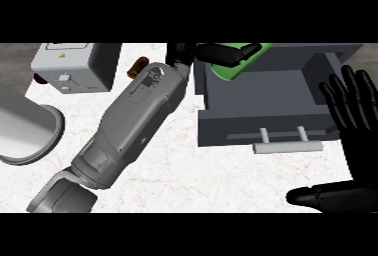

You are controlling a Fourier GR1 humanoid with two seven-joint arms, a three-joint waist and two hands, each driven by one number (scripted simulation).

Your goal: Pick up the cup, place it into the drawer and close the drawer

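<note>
right hand: black right hand [360, 142] at the view's right edge, nearest, fingers straight and up, resting, holds nothing
left forearm: grey left forearm [129, 130] runs from lower left up toward the drawer's far left corner
drawer handle: pale grey bar handle [288, 146] on the front panel, free, nothing touching it
drawer: dark grey open box drawer [258, 125], pulled out; the floor that shows is bare
cup: green smooth plastic cup [230, 71] over the drawer's far left corner, tilted; cannot tell if it touches the floor
left hand: black left hand [218, 51], fingers curled round the cup's upper part
handling: likely light and stiff, smooth so maybe slippery, not fragile; best held round the side wall, as it is now
steel vessel: large round grey metal vessel [22, 120] at far left, well apart from the drawer; contents hidden
box: grey boxy appliance [74, 65] at far left
</note>
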